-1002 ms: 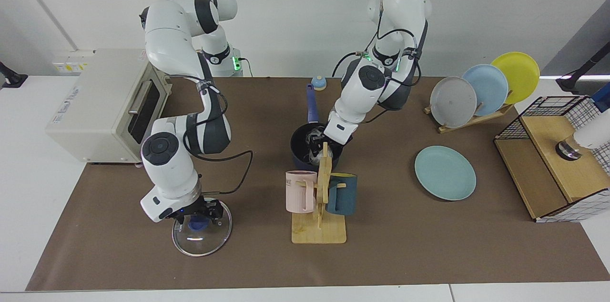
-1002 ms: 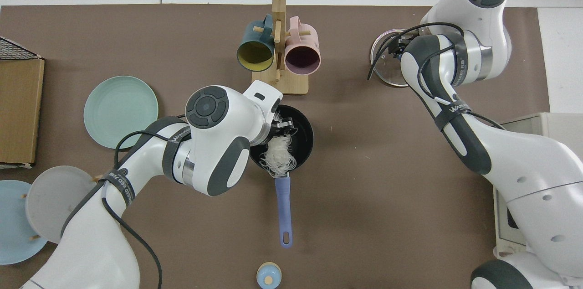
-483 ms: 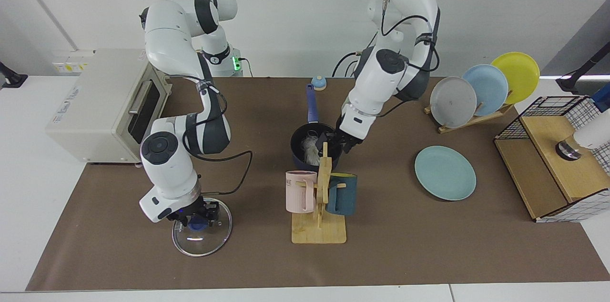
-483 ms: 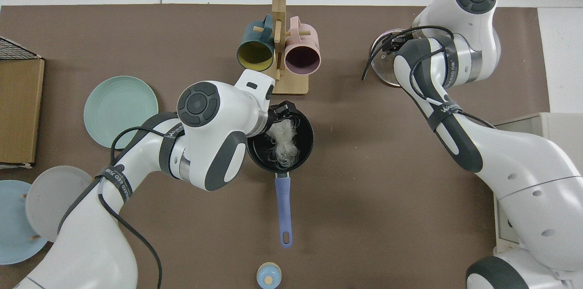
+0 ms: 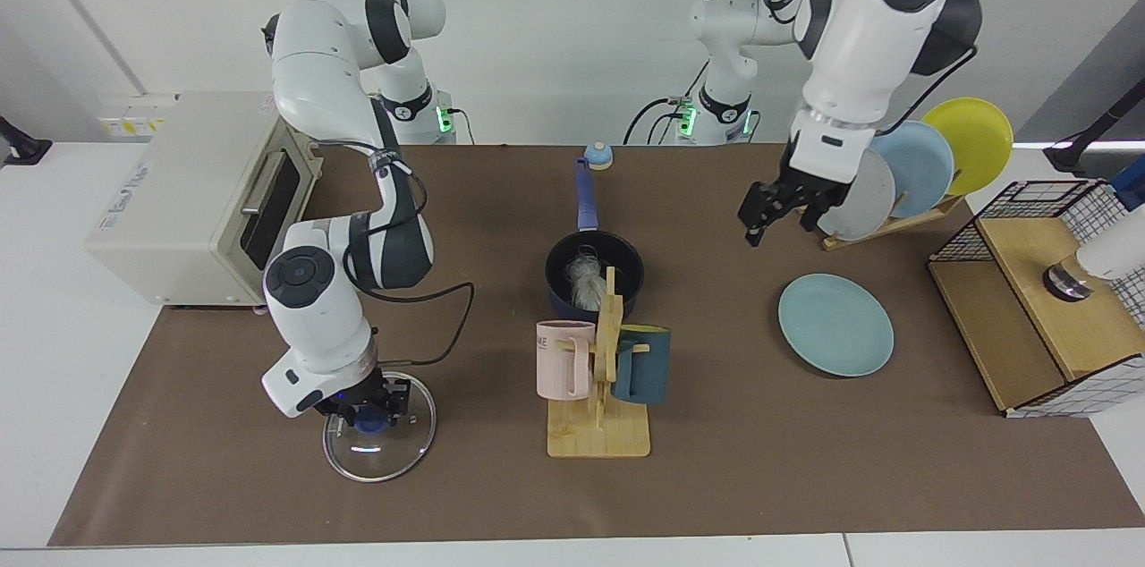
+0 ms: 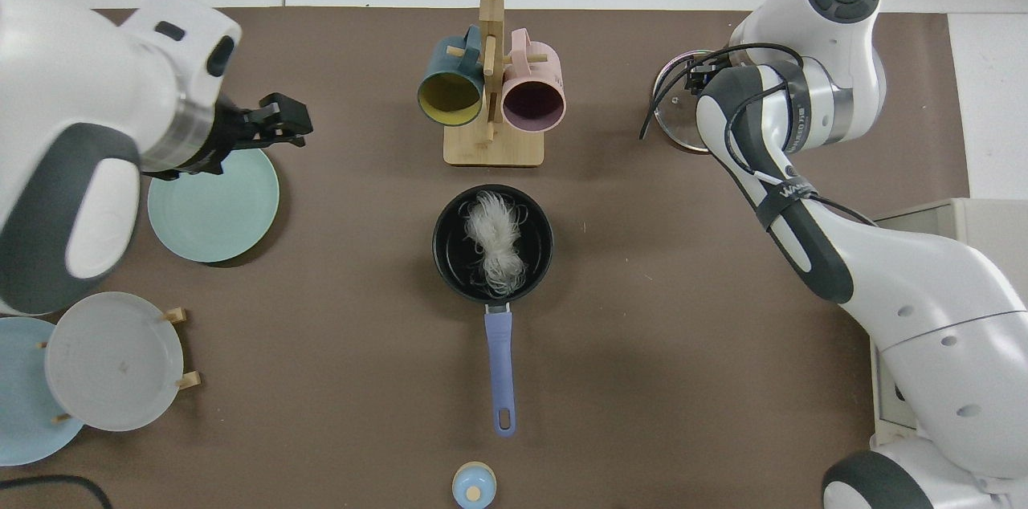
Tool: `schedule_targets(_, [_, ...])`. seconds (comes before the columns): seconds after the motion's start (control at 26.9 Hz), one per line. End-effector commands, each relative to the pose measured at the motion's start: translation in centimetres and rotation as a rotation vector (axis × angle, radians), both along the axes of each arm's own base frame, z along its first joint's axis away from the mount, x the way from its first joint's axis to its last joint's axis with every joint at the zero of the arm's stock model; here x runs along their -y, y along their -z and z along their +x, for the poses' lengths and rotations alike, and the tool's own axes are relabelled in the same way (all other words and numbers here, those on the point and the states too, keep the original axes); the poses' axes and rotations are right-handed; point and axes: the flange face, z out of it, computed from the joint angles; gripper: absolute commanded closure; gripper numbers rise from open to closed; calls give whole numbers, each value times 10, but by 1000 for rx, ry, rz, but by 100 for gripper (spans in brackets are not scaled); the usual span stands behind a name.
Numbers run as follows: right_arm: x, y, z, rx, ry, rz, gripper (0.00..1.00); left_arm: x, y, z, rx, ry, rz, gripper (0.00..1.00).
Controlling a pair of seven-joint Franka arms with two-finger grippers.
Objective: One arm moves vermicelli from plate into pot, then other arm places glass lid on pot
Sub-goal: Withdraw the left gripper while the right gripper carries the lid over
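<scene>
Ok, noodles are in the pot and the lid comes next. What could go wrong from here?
Two risks.

The mug rack stands between the glass lid and the pot; a low carry by the right gripper, now at the lid's knob, could clip it.

The vermicelli lies heaped around the middle; strands near the rim might get pinched under the lid.

The left gripper is still moving away, raised near the plate, clear of that path.
</scene>
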Motion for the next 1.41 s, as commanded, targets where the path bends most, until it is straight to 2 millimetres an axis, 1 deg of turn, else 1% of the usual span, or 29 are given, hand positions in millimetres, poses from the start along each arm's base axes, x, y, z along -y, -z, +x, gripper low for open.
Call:
schedule_targets(0.0, [-11,-48,-6,41,10,2,100,-61,-29,-25,-37,108,61,7])
schedule_targets(0.07, [-14,-68,-19,18,2,-10,100,-92,-36,-30,-43,155,70,9])
schedule_targets(0.15, [-20,-83,-30,0,-4,-12,100,-112,-37,-30,-44,179,74,7])
schedule_targets(0.19, [-25,-91,-38,-16,-6,-13,100,-122,-35,-30,-47,177,73,3])
schedule_targets(0.22, [-29,-95,-45,-31,2,-16,100,-130,-33,-32,-48,171,70,1])
schedule_targets(0.3, [-37,-110,-60,-43,12,-20,100,-152,-32,-39,-50,133,62,1])
schedule_targets(0.33, [-41,-117,-68,-51,11,-23,100,-158,-31,-42,-49,122,59,0])
schedule_targets(0.41, [-49,-134,-89,-67,-4,-33,100,-162,-29,-45,-52,120,59,0])
schedule_targets(0.56, [-61,-158,-133,-79,-23,-43,100,-159,-30,-44,-40,152,63,1])
schedule_targets(0.63, [-70,-165,-155,-98,-11,-27,100,-151,-28,-41,-38,181,66,1])
schedule_targets(0.74, [-97,-170,-175,-116,2,13,100,-132,-26,-40,-40,200,66,1])
schedule_targets(0.78, [-113,-172,-180,-114,8,19,100,-119,-26,-39,-39,220,67,1])
schedule_targets(0.85, [-139,-174,-187,-105,56,34,100,-98,-25,-39,-38,260,68,0])
schedule_targets(0.89, [-150,-174,-190,-102,83,39,100,-96,-25,-41,-44,264,66,0])
schedule_targets(0.97, [-171,-173,-197,-99,107,48,100,-96,-20,-45,-64,262,65,0])
schedule_targets(1.0, [-181,-173,-201,-96,110,55,100,-96,-21,-45,-62,260,65,0])
schedule_targets(1.04, [-191,-169,-202,-98,117,60,100,-96,-22,-44,-56,262,66,0])
schedule_targets(1.11, [-216,-166,-207,-89,131,65,100,-95,-23,-40,-43,263,69,0])
schedule_targets(1.19, [-238,-161,-208,-78,138,53,100,-92,-23,-41,-44,269,68,0])
schedule_targets(1.26, [-262,-148,-209,-75,125,19,100,-89,-23,-42,-50,274,66,0])
schedule_targets(1.34, [-289,-130,-210,-77,135,-6,100,-85,-23,-44,-54,282,67,0])
schedule_targets(1.37, [-299,-125,-204,-68,152,-2,100,-85,-23,-43,-53,282,67,0])
